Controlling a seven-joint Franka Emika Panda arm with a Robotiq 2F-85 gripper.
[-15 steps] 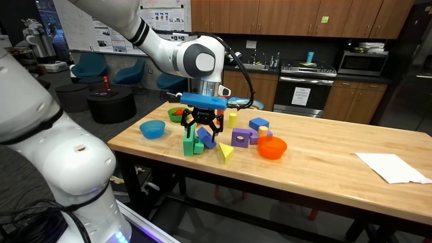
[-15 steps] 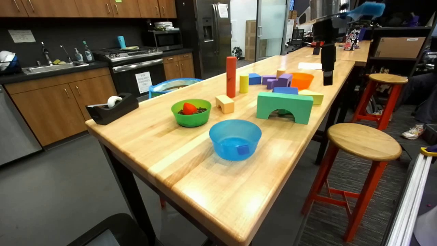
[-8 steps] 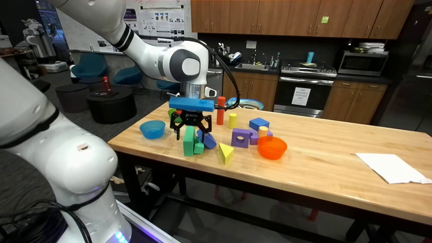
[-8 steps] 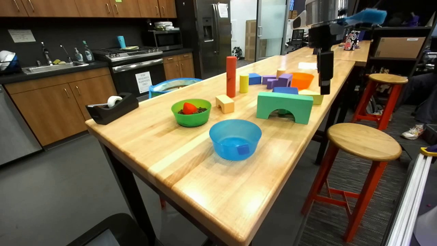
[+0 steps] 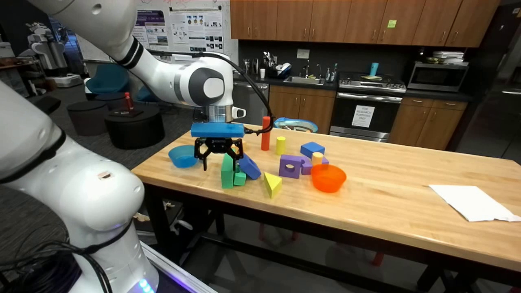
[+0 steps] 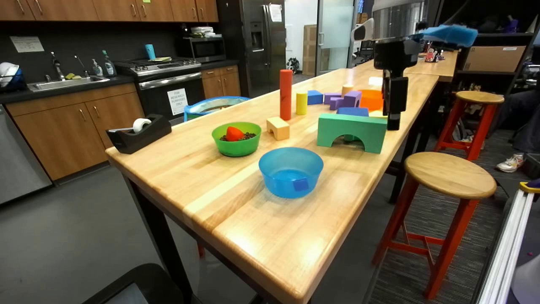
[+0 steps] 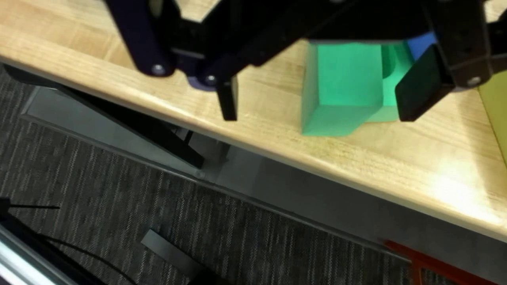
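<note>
My gripper (image 5: 220, 167) is open and empty, above the table near its front edge. In the wrist view the gripper (image 7: 319, 118) has its fingers wide apart, with a large green arch block (image 7: 348, 75) below and between them. That green block (image 6: 352, 121) stands upright on the table. A smaller green block (image 5: 239, 178) and a tilted blue block (image 5: 249, 166) lie beside it. A yellow triangular block (image 5: 272, 184) lies to the right. A blue bowl (image 5: 183, 158) stands to the left; it also shows in an exterior view (image 6: 291, 175).
A green bowl (image 6: 236, 147) with a red piece, an orange arch (image 6: 276, 126), a red cylinder (image 6: 285, 95) and a yellow cylinder (image 5: 281, 145) stand farther back. A purple block (image 5: 284, 173), an orange bowl (image 5: 328, 180) and white paper (image 5: 474, 200) are to the right. Stools (image 6: 450, 175) stand beside the table.
My gripper has moved left and lower, from over the blue and yellow blocks to over the large green block. Its jaws have stayed open. The blocks and bowls have not moved.
</note>
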